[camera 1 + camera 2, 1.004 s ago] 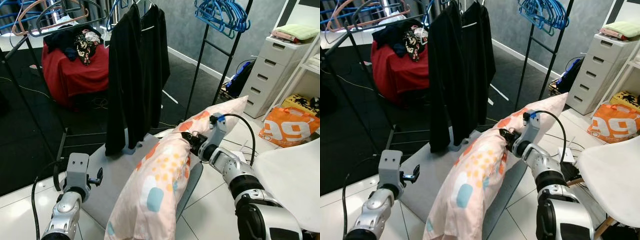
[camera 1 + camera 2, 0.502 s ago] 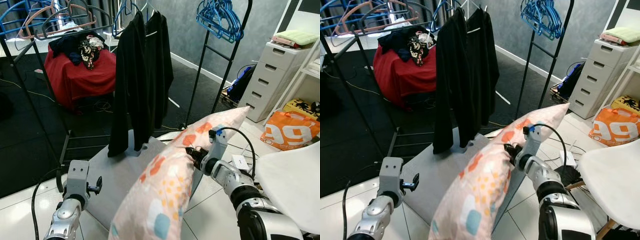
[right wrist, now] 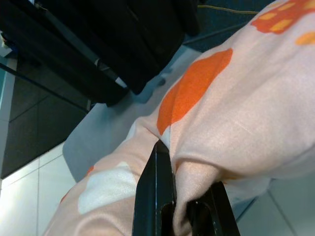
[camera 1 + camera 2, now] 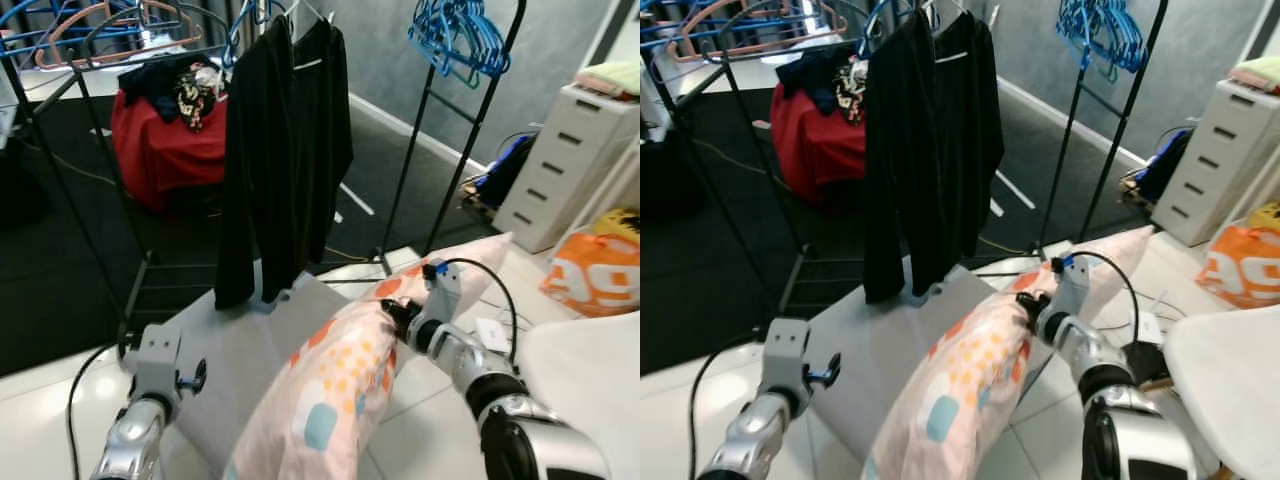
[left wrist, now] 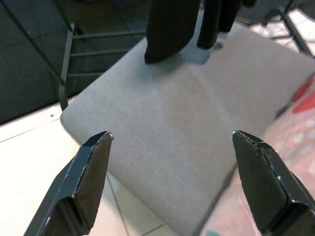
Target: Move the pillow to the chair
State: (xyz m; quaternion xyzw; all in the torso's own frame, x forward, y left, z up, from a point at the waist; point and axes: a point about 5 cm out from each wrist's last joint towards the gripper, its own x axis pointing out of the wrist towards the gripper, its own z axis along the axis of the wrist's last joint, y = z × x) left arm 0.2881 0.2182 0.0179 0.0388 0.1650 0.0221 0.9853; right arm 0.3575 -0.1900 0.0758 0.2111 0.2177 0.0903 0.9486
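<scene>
- The right gripper has its two black fingers pinched into a fold of the pillow, gathering cloth at mid-length so the soft bulk hangs from one bunched point.
- The left gripper is spread wide and holds nothing, hovering low over the grey table top on the robot's left, apart from the load.
- The pillow, pale pink with orange and blue patches, is lifted above the grey table top and the white tiled floor, just in front of the robot.
- Its long axis runs diagonally: one corner points up and away to the right, toward the drawer unit, while the other end droops down toward the robot.
- The grip near the middle looks chosen to keep both ends off the floor, though the near end sags lowest.
- The white chair sits at the robot's right, close to the pillow's raised end; the carry there appears not yet finished.
- A rack of dark garments stands behind the table.
</scene>
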